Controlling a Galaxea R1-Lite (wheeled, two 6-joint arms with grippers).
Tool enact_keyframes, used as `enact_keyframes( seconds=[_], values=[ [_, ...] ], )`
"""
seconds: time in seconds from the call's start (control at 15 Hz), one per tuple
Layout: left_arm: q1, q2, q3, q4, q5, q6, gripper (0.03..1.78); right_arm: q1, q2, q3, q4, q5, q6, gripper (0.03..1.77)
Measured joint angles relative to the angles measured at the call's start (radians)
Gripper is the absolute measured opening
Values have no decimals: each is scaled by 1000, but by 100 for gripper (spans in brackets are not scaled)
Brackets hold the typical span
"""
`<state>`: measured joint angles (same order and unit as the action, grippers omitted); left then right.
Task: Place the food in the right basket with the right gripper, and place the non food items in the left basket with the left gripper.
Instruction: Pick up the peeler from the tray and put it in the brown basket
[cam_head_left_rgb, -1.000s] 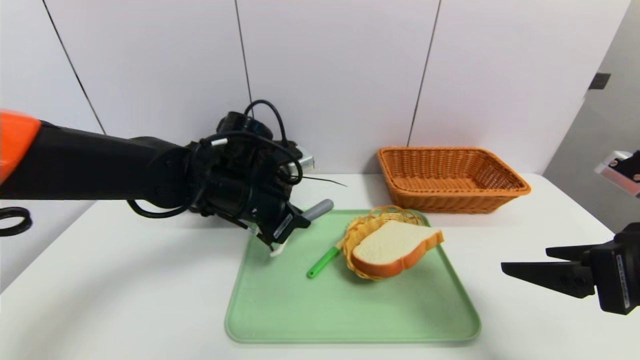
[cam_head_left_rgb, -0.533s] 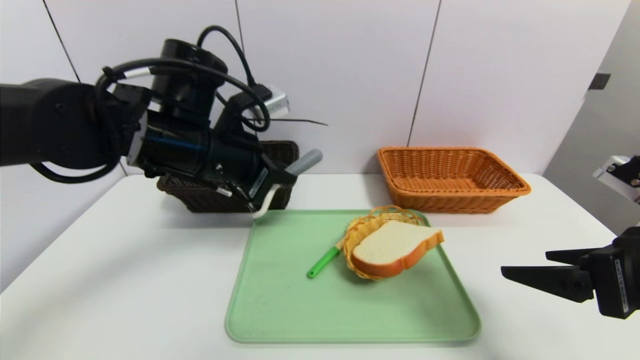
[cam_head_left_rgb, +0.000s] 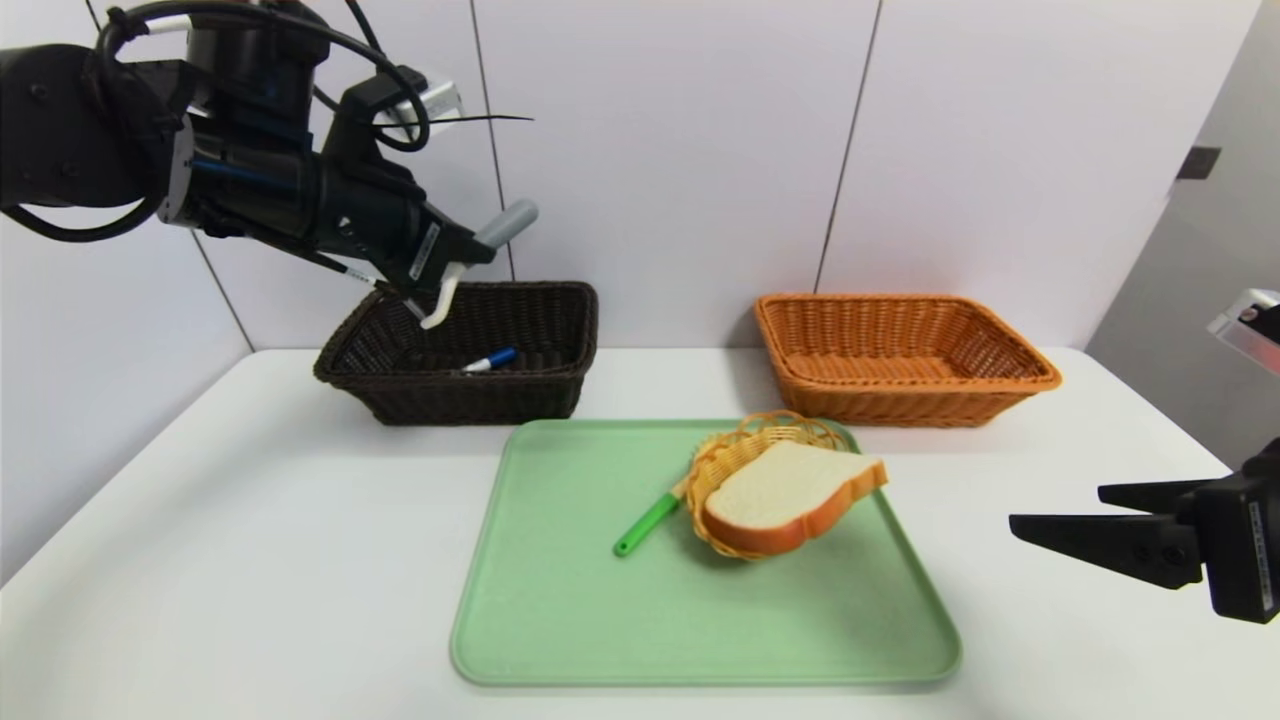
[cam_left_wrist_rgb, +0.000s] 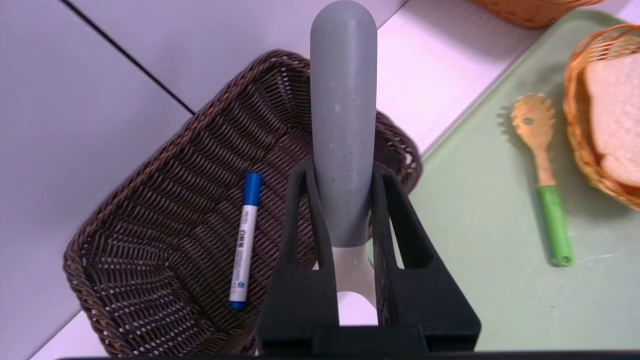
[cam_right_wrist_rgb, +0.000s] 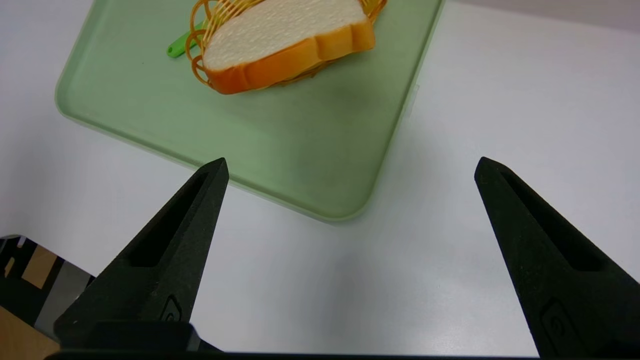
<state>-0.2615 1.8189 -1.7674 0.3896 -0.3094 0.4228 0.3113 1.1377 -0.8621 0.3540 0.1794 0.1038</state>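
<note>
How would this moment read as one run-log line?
left gripper: holding grey-handled white utensil above dark brown wicker basket | right gripper: open, idle, beside green tray

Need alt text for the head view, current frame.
Left gripper holds a gray-handled tool above the dark basket, which contains a marker. A green tray holds bread in a small basket and a green-handled utensil; behind is an orange basket. Right gripper is open, idle at right.
</note>
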Motion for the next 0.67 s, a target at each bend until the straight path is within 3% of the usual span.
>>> enact_keyframes(
  seconds=[0.33,0.67],
  values=[
    [73,114,-40,8,7,161,24,0,-1,-9,1,1,0,170],
    [78,224,-93,8,121,419,24,0,0,-3,0,2,0,170]
  ],
)
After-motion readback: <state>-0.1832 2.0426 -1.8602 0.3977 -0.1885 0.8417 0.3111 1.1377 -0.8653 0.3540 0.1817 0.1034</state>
